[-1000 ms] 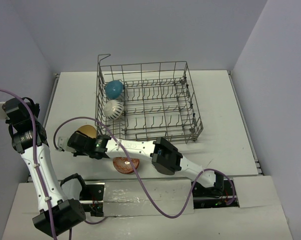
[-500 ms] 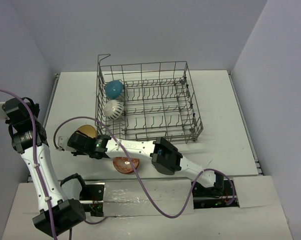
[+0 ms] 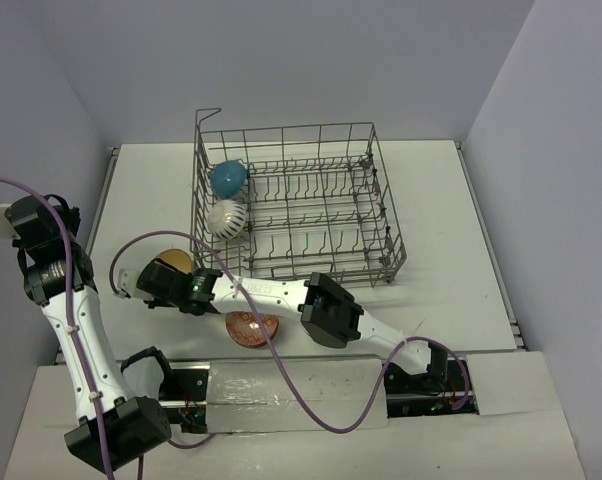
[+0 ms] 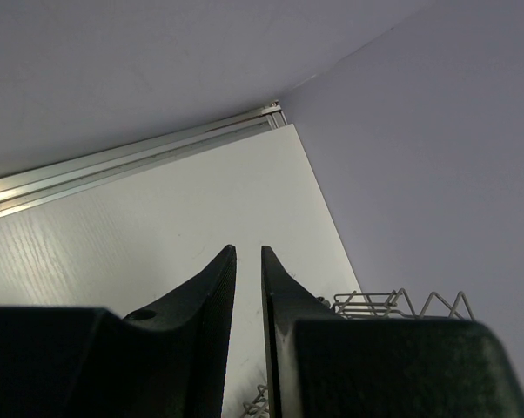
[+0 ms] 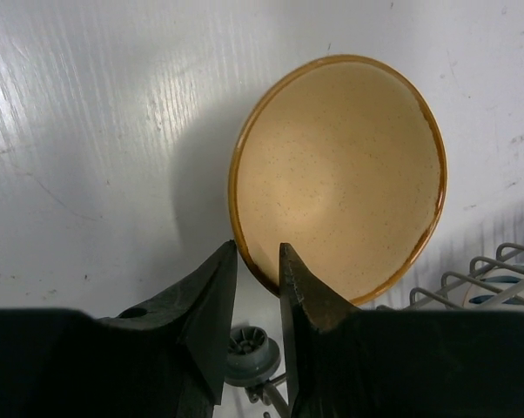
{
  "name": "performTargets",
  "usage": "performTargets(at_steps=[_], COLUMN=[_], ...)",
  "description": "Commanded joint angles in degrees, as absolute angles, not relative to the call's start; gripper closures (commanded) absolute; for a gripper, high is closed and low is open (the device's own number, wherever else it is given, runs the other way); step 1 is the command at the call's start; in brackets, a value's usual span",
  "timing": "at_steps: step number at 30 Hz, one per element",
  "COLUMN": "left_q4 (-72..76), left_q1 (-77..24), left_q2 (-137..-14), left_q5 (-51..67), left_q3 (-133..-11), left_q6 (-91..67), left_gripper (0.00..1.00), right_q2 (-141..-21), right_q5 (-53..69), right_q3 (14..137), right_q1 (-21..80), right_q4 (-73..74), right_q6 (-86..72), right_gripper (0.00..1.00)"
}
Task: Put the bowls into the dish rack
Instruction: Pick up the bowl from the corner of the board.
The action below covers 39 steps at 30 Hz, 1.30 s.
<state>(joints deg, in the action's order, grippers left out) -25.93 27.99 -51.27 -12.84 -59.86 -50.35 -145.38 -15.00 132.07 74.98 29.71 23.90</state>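
Bowls are about half loaded, judging by what shows: four in all, two in the rack and two on the table. A glossy teal bowl and a white bowl with dark stripes stand on edge, one behind the other, at the left end of the large grey wire dish rack, whose other rows of upright tines hold nothing.

A round tan-yellow stoneware bowl with a darker brown rim lies just off the rack's near left corner. Its inside is matt and finely speckled. A reddish-brown glazed bowl lies nearer the arm bases, partly under the right arm.

The right gripper has its black fingers parted only narrowly, astride the near edge of the tan bowl. A sliver of the bowl's inside shows beside one finger, so I judge the rim not yet pinched. The left gripper is raised off to the left, with only a thin slit between its fingers and nothing in it.

The white table has a painted wood grain with faint scuffs.
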Motion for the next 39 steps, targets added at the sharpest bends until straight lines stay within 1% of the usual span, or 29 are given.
performTargets(at_steps=[1, 22, 24, 25, 30, 39], left_q4=[-23.64, -23.38, -23.12, -23.2, -23.12, -22.94], left_q1=[28.39, 29.27, 29.36, 29.36, 29.53, 29.53], left_q2=[-51.15, -51.59, -51.5, -51.5, -51.5, -51.24], left_q5=[-11.51, -9.23, -9.23, -9.14, -9.14, -9.14], left_q3=[-59.5, -59.33, -59.24, -59.24, -59.24, -59.15], left_q6=[-50.71, -51.06, -50.98, -50.98, -50.98, -50.89], left_gripper=[0.77, 0.77, 0.78, 0.78, 0.78, 0.78], right_q2=[-147.04, -145.9, -145.29, -145.02, -143.79, -141.86], right_q5=[-15.21, -14.5, -14.41, -14.33, -13.97, -13.71], right_q3=[134.3, 132.1, 131.23, 130.96, 129.11, 127.18], right_q1=[74.09, 73.74, 73.74, 73.74, 73.83, 73.83], right_q4=[27.69, 26.98, 26.81, 26.46, 26.02, 25.84], right_q6=[23.99, 23.91, 23.64, 23.56, 22.85, 21.89], right_gripper=[0.68, 0.84, 0.89, 0.93, 1.0, 1.0])
